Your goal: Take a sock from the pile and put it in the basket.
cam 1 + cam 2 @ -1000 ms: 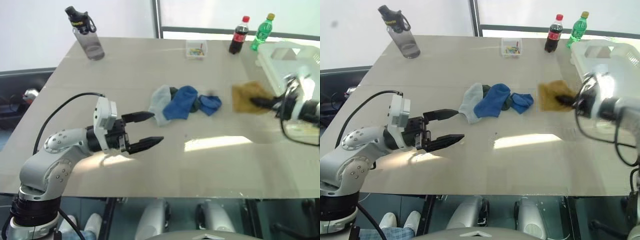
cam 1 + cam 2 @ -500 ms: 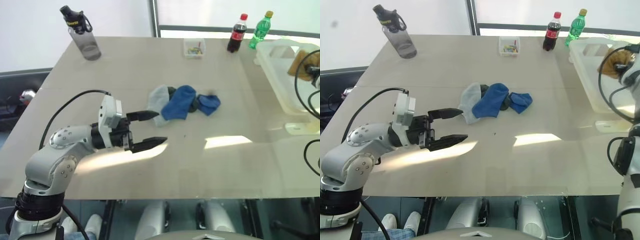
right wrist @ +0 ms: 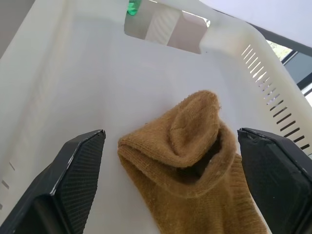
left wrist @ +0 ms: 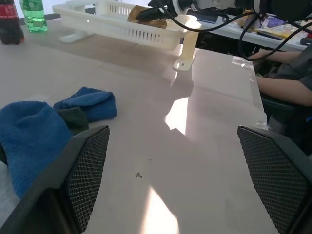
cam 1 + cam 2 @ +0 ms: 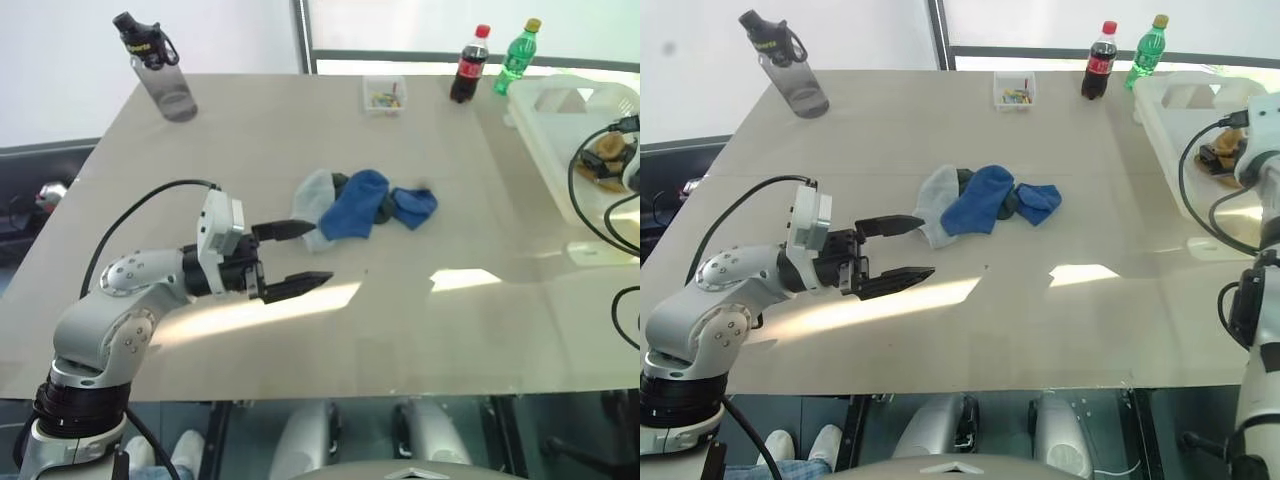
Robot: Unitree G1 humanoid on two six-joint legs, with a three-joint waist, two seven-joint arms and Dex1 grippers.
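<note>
A: Left arm pose?

B: Left arm is bending at the elbow over the near left of the bench (image 5: pixel 300 140), forearm roughly level. Left tool (image 5: pixel 292 258) is pointing toward the robot's right, its two black fingers standing apart with nothing between them, just short of the pile (image 5: pixel 365 205).

A: Right side?

B: Right tool (image 3: pixel 170 229) is hanging over the basket (image 3: pixel 63 92), fingers spread wide, gripping nothing. A mustard sock (image 3: pixel 195 141) is lying crumpled on the basket floor between and ahead of the fingertips; can't tell whether they touch it.

A: Rest of the pile?

B: It's sitting mid-bench: a pale grey sock (image 5: pixel 315 195), two blue ones and something dark tucked between them.

A: Anything hard to read?

B: In the head views the right arm is running off the edge, mostly cables showing, and the basket is being cut off there too. The dark piece in the pile is mostly hidden under the blue socks.
</note>
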